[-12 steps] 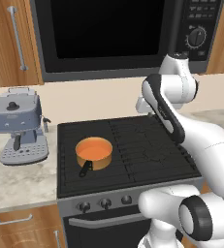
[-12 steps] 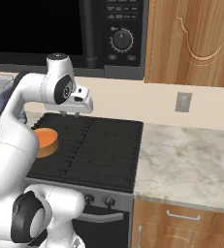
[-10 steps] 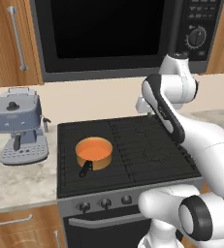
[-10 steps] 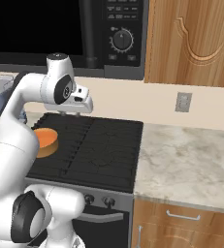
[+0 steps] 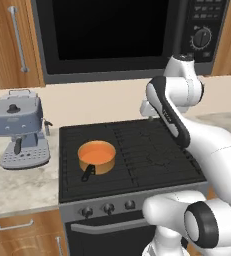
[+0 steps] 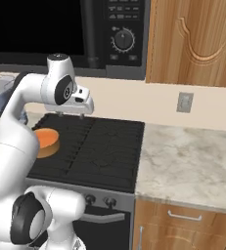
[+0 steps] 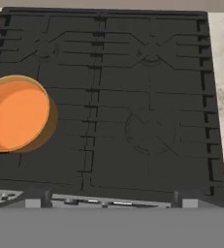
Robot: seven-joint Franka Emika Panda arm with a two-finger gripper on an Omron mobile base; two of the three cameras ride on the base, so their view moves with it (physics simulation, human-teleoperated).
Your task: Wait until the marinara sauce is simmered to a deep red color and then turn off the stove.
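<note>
The marinara sauce (image 5: 96, 152) is a flat orange disc in a small copper saucepan (image 5: 103, 165) with a short dark handle, on the front left burner of the stove (image 5: 152, 155). The sauce (image 7: 14, 114) also lies at the left edge of the hand view, and shows as an orange patch (image 6: 45, 137) behind the arm in the right base view. Small black knobs (image 5: 108, 207) line the stove's grey front strip. My gripper (image 6: 71, 115) hangs open and empty above the front of the cooktop (image 6: 95, 151), to the right of the pan, touching nothing.
A grey-blue coffee machine (image 5: 18, 127) stands on the counter left of the stove. A black microwave (image 5: 117, 35) with one dial (image 5: 203, 36) hangs above. A marble counter (image 6: 192, 166) lies to the right, with a wall outlet (image 6: 184, 102) above it.
</note>
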